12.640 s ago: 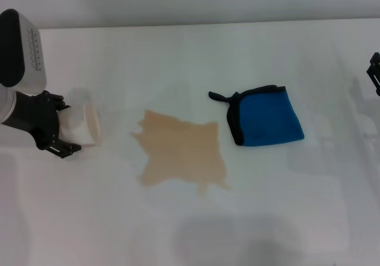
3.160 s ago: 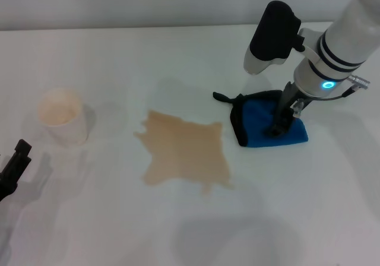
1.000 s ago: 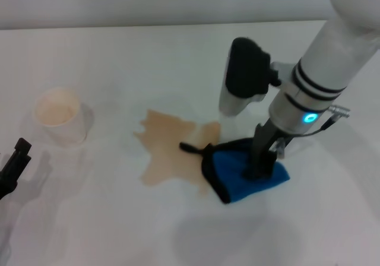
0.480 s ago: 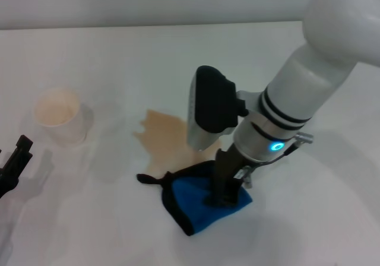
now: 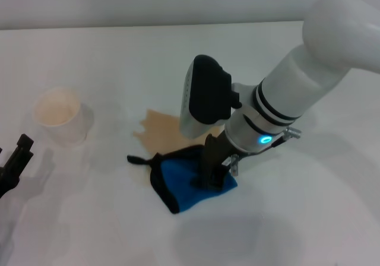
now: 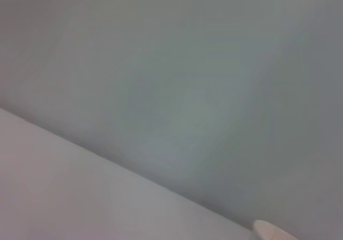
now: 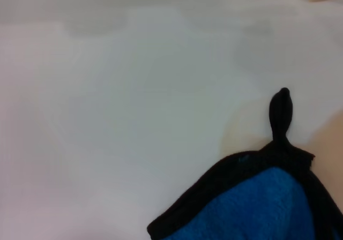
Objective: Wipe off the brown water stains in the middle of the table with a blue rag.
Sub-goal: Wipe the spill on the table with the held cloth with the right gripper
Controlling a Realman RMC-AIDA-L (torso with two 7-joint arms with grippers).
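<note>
The blue rag (image 5: pixel 181 187) with its black trim lies on the near part of the brown water stains (image 5: pixel 160 129), and its loop (image 5: pixel 138 159) points left. My right gripper (image 5: pixel 209 172) stands upright on the rag's right half, pressing it onto the table (image 5: pixel 297 218), fingers pinched together on the cloth. Only the far left part of the stain shows beyond the rag and arm. The right wrist view shows the rag's corner (image 7: pixel 257 202) and loop (image 7: pixel 281 111). My left gripper (image 5: pixel 16 159) rests at the table's left edge, away from the stain.
A white paper cup (image 5: pixel 59 120) stands to the left of the stain, between it and my left gripper. Its rim also shows in the left wrist view (image 6: pixel 273 230). My right arm's bulky wrist (image 5: pixel 205 97) hangs over the stain's right side.
My right gripper has dragged the rag leftward and toward me, then slightly away again. The rag now covers more of the stain's near edge. The left arm has moved away from the cup.
</note>
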